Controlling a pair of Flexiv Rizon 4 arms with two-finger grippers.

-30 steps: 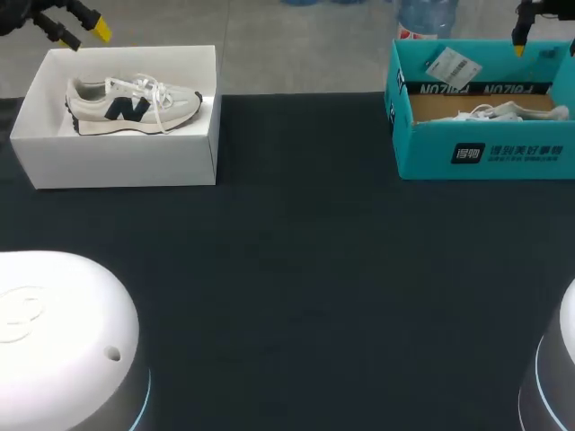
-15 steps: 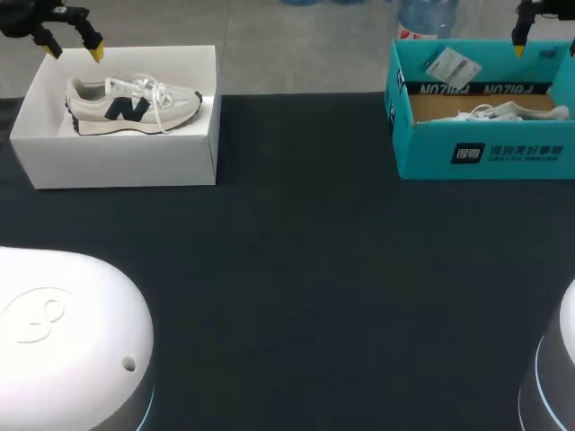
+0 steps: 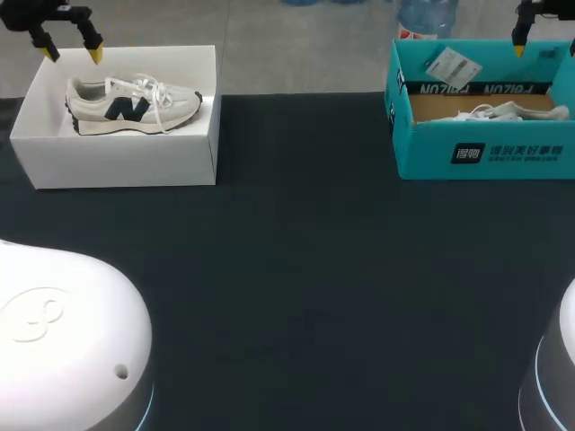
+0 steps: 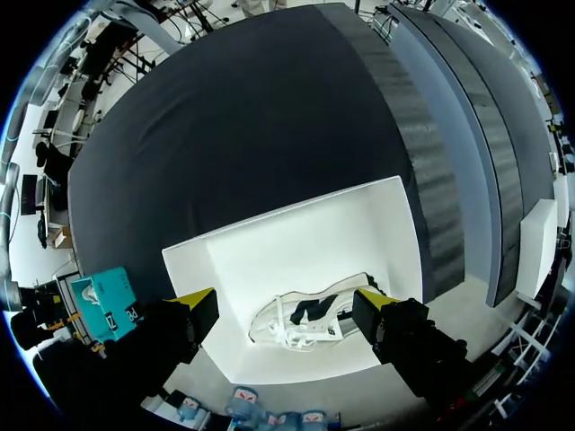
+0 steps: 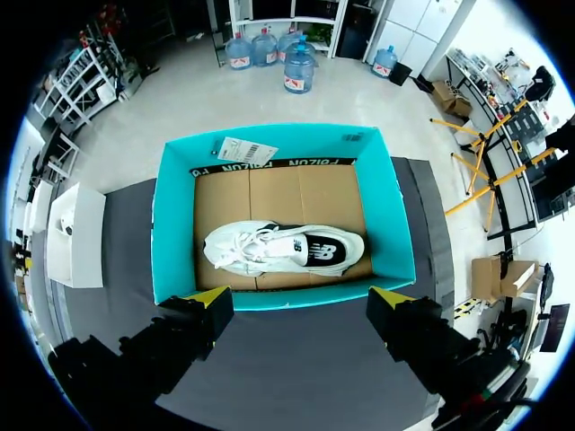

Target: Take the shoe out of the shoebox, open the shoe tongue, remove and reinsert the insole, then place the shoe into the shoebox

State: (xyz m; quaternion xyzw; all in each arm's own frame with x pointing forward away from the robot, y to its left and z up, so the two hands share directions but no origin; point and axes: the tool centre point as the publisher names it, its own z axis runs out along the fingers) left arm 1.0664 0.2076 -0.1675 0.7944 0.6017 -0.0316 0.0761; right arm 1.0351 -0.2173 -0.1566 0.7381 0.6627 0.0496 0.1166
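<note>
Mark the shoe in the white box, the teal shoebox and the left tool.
shoe in the white box [image 3: 126, 109]: head view, on its dark side logo.
teal shoebox [image 3: 431, 148]: head view, on its front wall.
left tool [image 3: 72, 55]: head view, midway between its yellow tips.

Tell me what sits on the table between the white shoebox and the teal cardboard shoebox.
Nothing. The head view shows only bare black tabletop between the white shoebox and the teal cardboard shoebox.
</note>
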